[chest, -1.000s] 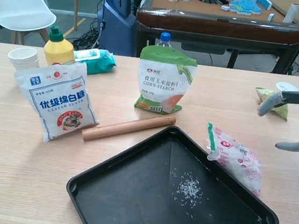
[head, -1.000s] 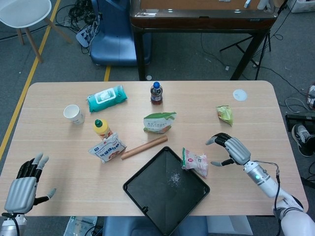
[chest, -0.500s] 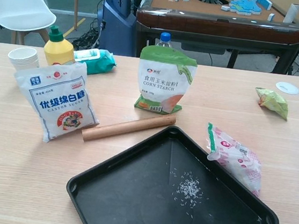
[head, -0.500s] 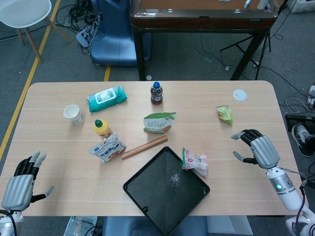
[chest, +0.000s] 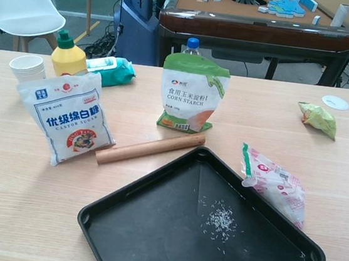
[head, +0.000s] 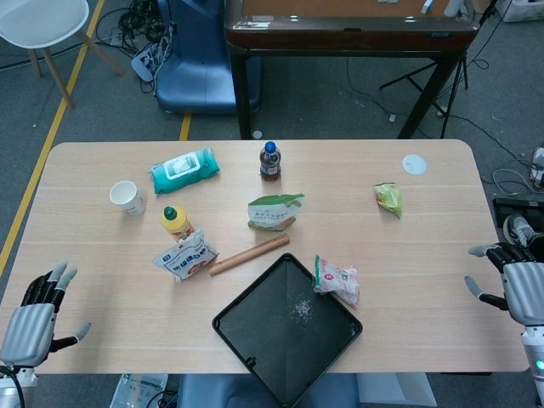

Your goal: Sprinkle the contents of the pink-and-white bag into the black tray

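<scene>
The pink-and-white bag [head: 339, 280] [chest: 275, 185] lies on the table against the right rim of the black tray [head: 246, 342] [chest: 118, 237]. A small scatter of white grains [head: 300, 308] [chest: 218, 221] lies in the tray's middle. No hand touches the bag. My right hand [head: 513, 281] is over the table's right edge, fingers spread, holding nothing. My left hand [head: 36, 312] is at the near left corner, fingers apart and empty. Neither hand shows in the chest view.
A wooden rolling pin [head: 249, 254] [chest: 150, 147] lies just beyond the tray. Behind it stand a corn starch pouch [chest: 192, 93], a white sugar bag [chest: 65, 117], a yellow squeeze bottle [chest: 68, 55], paper cups [chest: 27, 66], wet wipes [head: 184, 169] and a small bottle [head: 270, 161]. A green packet [chest: 318, 118] and white lid [head: 414, 164] lie far right.
My right hand has drawn back from beside the pink-and-white bag to the table's right edge, leaving the chest view. The left hand has barely moved. The bag and tray have not moved.
</scene>
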